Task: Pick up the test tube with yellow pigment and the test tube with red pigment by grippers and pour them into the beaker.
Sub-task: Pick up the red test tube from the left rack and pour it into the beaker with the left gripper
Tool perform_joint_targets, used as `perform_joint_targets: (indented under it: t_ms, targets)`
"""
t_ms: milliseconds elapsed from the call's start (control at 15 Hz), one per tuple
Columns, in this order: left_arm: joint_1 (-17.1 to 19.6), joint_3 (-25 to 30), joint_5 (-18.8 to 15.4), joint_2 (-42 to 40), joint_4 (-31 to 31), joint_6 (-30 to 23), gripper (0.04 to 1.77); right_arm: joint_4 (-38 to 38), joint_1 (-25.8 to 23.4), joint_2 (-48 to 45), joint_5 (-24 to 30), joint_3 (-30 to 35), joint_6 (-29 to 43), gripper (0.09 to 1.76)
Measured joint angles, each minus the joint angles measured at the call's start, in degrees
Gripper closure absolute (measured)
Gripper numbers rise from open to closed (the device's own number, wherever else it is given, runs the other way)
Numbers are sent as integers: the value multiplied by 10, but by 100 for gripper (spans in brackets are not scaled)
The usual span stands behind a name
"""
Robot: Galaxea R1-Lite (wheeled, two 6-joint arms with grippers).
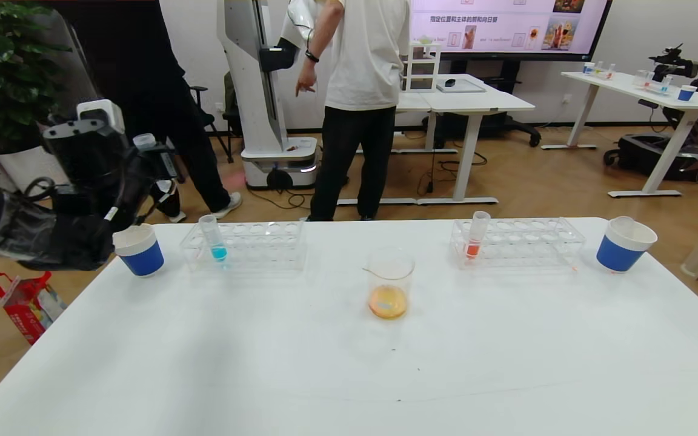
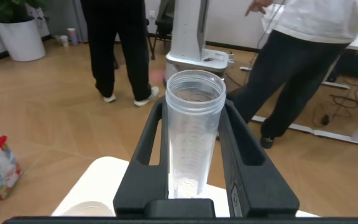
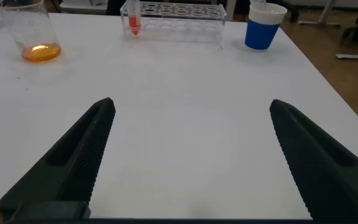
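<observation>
Currently the left gripper point(image 2: 194, 155) hangs off the table's point(image 1: 349, 363) far-left corner, above a blue cup point(image 1: 139, 249), fingers point(image 2: 145, 155) clamped on an upright clear tube point(image 2: 193, 134) that looks drained; which pigment it carried cannot be told. The beaker point(image 1: 389, 282) sits mid-table holding orange liquid, between a left rack point(image 1: 246, 245) with a blue tube point(image 1: 213, 237) and a right rack point(image 1: 515, 242) with a red tube point(image 1: 476, 235), another blue cup point(image 1: 624, 244) far right. The right gripper point(image 3: 191, 155) shows only in its wrist view, jaws spread wide over bare tabletop on the near right.

The left gripper point(image 2: 194, 155) is raised with its fingers clamped together, while the right gripper point(image 3: 191, 158) gapes wide.
</observation>
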Motion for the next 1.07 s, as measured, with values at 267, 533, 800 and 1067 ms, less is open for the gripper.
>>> perform_joint_targets:
  t_ms: [267, 533, 800, 1067]
  targets:
    - [69, 45, -31, 6, -43, -4, 130, 0, 0, 0, 0, 0, 0, 11]
    - [89, 65, -30, 20, -51, -6, 130, 0, 0, 0, 0, 0, 0, 11]
    - [93, 89, -28, 58, -136, -18, 130, 0, 0, 0, 0, 0, 0, 11]
    - [93, 117, -26, 103, -181, -20, 130, 0, 0, 0, 0, 0, 0, 11]
